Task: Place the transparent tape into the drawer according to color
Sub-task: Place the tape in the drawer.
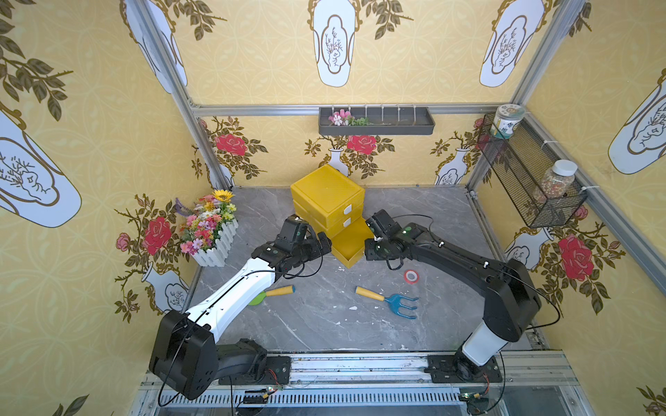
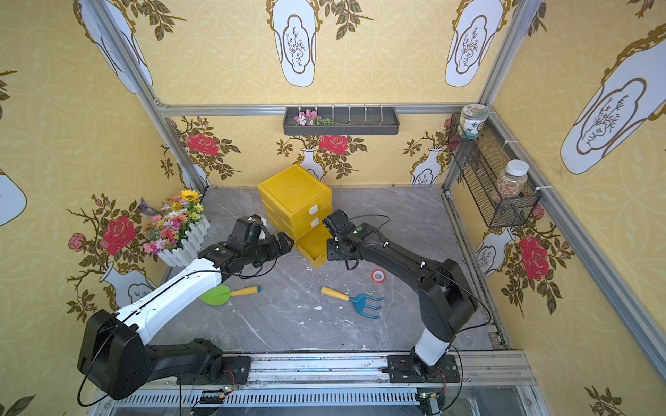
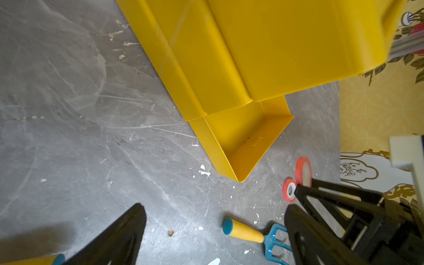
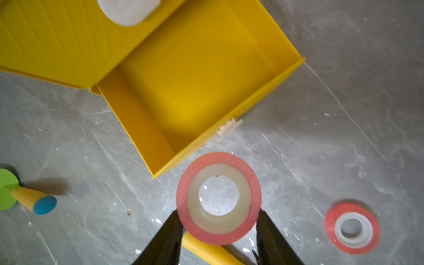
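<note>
The left arm reaches from the near left toward the centre, the left end effector spread wide. The right arm bends in from the near right, the right end effector clamped across a red tape roll, close beside the left one.

walls: yellow wallpaper printed with white vases and red roses | frame: silver aluminium rails | floor: grey marbled tabletop, white-flecked | 12 o'clock: dark grey plastic wall tray | 2 o'clock: black wire-mesh basket | 10 o'clock: white picket-fence planter of multicoloured flowers | light: even, soft shadows
</note>
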`<state>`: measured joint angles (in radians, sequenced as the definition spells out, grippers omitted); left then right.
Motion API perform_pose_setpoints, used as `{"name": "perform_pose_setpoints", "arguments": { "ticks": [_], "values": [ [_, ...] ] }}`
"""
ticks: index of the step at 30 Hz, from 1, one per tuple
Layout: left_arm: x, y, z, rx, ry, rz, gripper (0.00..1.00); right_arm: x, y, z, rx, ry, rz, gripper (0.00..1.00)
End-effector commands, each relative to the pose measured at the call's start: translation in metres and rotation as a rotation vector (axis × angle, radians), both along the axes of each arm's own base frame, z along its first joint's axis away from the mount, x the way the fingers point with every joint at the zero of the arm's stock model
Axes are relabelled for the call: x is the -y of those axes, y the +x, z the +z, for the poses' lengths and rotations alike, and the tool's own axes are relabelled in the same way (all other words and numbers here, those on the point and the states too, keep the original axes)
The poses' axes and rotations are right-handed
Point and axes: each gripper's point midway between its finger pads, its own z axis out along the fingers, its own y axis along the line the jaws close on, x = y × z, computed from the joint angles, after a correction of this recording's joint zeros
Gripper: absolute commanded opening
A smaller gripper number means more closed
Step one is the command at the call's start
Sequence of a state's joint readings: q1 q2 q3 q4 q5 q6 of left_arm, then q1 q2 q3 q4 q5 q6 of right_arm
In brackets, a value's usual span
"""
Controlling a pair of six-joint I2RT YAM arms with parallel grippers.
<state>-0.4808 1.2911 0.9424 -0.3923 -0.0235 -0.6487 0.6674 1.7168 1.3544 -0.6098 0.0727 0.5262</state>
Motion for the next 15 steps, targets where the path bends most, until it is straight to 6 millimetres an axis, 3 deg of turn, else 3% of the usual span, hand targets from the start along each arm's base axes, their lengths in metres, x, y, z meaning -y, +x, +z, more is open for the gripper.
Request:
{"name": "perform_pose_setpoints", "arguments": {
  "ticks": [1,6,11,15],
  "values": [
    [-0.001,-0.002,-0.002,-0.005,-0.002,0.002,1.00,-0.026,0.032,0.007,0.085,0.036,0.045,0.53],
    [-0.004,-0.006,-0.002,-0.007,-0.001,0.005,1.00,-0.043,0.068,-0.012,0.123,0.036,0.057,0.52],
    [-0.005,-0.008,-0.002,-0.009,0.004,0.007,1.00,-0.046,0.081,-0.024,0.134,0.042,0.055,0.54],
    [-0.004,-0.007,0.000,-0.006,-0.002,0.004,1.00,-0.042,0.080,-0.024,0.129,0.029,0.050,0.68]
  ]
}}
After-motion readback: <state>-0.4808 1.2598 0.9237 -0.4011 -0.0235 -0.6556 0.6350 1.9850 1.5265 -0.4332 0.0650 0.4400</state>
